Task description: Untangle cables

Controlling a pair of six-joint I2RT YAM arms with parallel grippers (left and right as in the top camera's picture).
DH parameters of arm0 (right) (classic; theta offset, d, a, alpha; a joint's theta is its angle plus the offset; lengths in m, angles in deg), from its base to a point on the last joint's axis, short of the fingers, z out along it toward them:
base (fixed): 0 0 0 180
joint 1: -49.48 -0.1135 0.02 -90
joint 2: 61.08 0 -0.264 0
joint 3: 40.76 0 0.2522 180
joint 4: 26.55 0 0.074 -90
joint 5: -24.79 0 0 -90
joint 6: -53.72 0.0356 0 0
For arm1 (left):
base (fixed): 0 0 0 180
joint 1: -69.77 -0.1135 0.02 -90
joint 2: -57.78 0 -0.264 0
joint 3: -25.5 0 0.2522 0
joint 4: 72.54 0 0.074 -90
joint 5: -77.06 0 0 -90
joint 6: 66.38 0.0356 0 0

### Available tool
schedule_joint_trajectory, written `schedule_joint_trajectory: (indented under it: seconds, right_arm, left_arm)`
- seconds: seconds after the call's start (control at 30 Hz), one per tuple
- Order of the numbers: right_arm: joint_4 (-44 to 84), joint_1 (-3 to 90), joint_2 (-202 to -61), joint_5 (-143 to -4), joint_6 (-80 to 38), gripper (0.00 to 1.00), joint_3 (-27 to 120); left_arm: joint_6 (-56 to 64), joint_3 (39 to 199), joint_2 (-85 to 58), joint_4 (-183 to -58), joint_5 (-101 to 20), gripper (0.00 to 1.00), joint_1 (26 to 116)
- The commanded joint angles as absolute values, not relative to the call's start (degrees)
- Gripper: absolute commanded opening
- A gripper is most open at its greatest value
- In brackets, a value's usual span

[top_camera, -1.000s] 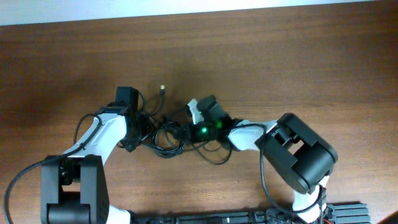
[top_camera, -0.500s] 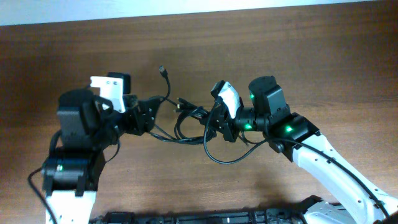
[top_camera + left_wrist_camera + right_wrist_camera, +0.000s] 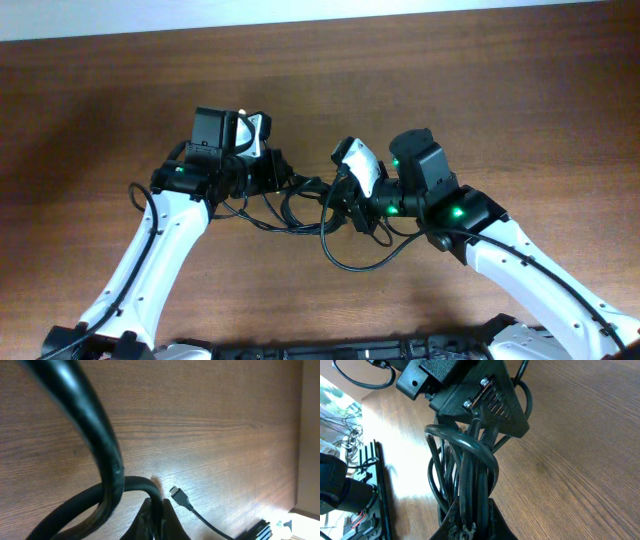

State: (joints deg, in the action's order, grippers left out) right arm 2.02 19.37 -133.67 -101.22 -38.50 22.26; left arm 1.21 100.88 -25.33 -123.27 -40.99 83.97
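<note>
The cables (image 3: 300,205) form a tangled black bundle strung between my two grippers at the middle of the table, with one loop (image 3: 355,255) sagging toward the front. My left gripper (image 3: 285,180) is shut on a single black strand (image 3: 150,491) that arches out of its fingertips (image 3: 156,519). A small plug end (image 3: 180,498) hangs in the air just beyond them. My right gripper (image 3: 338,203) is shut on several strands of the bundle (image 3: 470,480), which run up from its fingers (image 3: 451,517) toward the left gripper's dark body (image 3: 470,390).
The brown wooden table (image 3: 450,90) stretches all round the bundle. A pale wall edge (image 3: 320,12) runs along the back. A black rail (image 3: 330,350) lies at the front edge between the arm bases. Thick arm wiring (image 3: 95,425) crosses close to the left wrist camera.
The left gripper has moved right, up to the bundle, and closed on one strand. The right gripper has stayed shut on its strands, rising well up off the table.
</note>
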Motion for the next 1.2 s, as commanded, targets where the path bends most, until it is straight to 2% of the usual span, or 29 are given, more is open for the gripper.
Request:
schedule_joint_trajectory:
  seconds: [0.0,0.03,0.13,0.2,0.3,0.37,0.43,0.5,0.57,0.6,0.7,0.77,0.83,0.87,0.9,1.0,1.1,1.17]
  right_arm:
    - [1.34,19.13,-132.67,-101.31,-39.26,0.24,22.48]
    - [1.17,19.13,-132.67,-101.33,-39.26,0.42,22.48]
    - [0.97,19.11,-132.91,-99.16,-39.26,0.56,22.48]
    - [1.91,19.11,-133.85,-92.54,-39.29,0.56,22.45]
    - [4.27,17.12,-137.54,-92.83,-39.24,0.61,22.45]
    - [6.92,13.1,-140.86,-92.76,-38.85,0.8,22.43]
    - [6.92,8.33,-144.14,-87.41,-36.2,0.93,22.43]
    - [6.31,4.47,-145.26,-74.27,-30.0,0.93,22.43]
    - [3.62,1.19,-146.74,-65.24,-29.1,0.93,22.41]
    - [2.15,0.27,-148.05,-63.97,-29.1,0.92,22.41]
    - [-2.94,-0.93,-153.87,-64.19,-26.24,0.78,22.41]
    - [-6.07,-0.91,-153.91,-64.56,-24.8,0.55,22.48]
    - [-7.27,-0.91,-153.48,-66.33,-23.29,0.2,22.48]
    - [-7.18,-0.8,-152.86,-67.76,-23.27,0.09,22.48]
    - [-6.85,-0.76,-151.9,-67.97,-23.27,0.04,22.48]
    - [-1.85,-0.34,-145.08,-67.95,-23.29,0.04,22.48]
    - [8.21,1.19,-135.79,-67.97,-23.31,0.04,22.48]
    - [11.03,1.23,-132.62,-67.93,-23.33,0.04,22.48]
  left_arm:
    - [0.97,100.97,-25.51,-122.49,-39.75,0.0,83.88]
    - [4.2,100.97,-25.51,-122.33,-41.74,0.0,83.88]
    - [9.6,100.97,-25.51,-122.29,-47.31,0.0,83.88]
    - [10.06,100.97,-25.51,-122.29,-47.27,0.0,83.88]
    - [10.04,100.97,-25.51,-122.31,-47.05,0.0,83.88]
    - [9.91,100.97,-25.51,-122.31,-46.59,0.0,83.88]
    - [5.95,100.97,-25.51,-122.36,-42.35,0.0,83.88]
    - [-0.58,100.97,-25.51,-122.38,-38.46,0.0,83.88]
    - [-3.38,100.97,-25.51,-122.38,-37.91,0.0,83.88]
    - [-4.12,100.97,-25.51,-122.38,-37.93,0.0,83.88]
    - [-4.21,100.97,-25.53,-122.38,-37.91,0.0,83.88]
    - [-4.21,100.97,-25.53,-122.99,-36.6,0.0,83.88]
    - [-4.21,100.97,-25.53,-123.65,-35.55,0.0,83.88]
    - [-4.21,100.97,-25.53,-123.86,-35.22,0.0,83.88]
    - [-4.21,100.97,-25.53,-124.35,-32.77,0.0,83.86]
    - [-4.26,101.21,-25.46,-125.13,-27.13,0.0,78.76]
    - [-11.71,101.85,-25.46,-124.8,-29.67,0.0,60.69]
    - [-14.68,101.85,-25.46,-124.85,-29.74,0.0,52.93]
